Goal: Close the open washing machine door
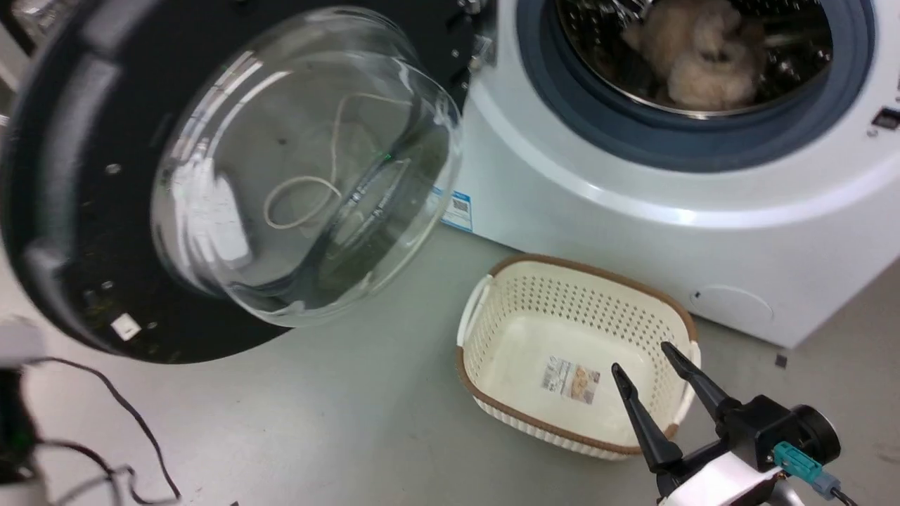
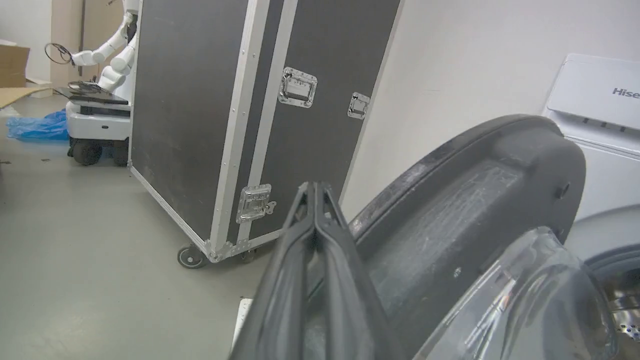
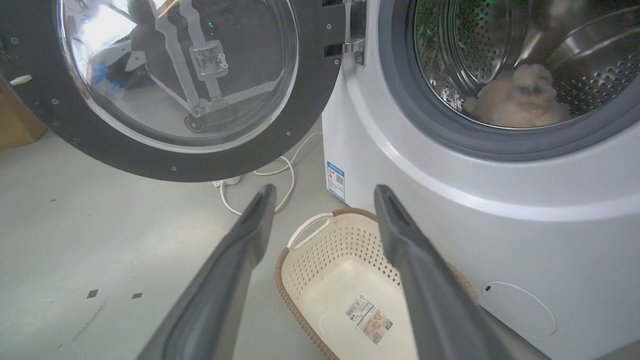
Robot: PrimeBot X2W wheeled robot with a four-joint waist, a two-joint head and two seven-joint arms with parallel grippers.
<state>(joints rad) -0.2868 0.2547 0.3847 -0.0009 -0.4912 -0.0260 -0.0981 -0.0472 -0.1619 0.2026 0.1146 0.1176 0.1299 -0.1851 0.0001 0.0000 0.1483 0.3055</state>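
Left gripper: fingers pressed together, tips up against the outer edge of the washing machine door; can't tell if they touch it. Right gripper: fingers apart, holding nothing, hovering over an empty cream basket with a brown rim. Basket sits on the grey floor just in front of the white washing machine, below the drum mouth. Door is swung wide open to the left of the machine, hinged at the drum mouth's left side, glass bowl bulging toward the head camera. Grey rubber ring is exposed, a beige fluffy item in the drum. White cable on the floor under the door. Beyond the door's edge: a wheeled black flight case, another white robot behind it.
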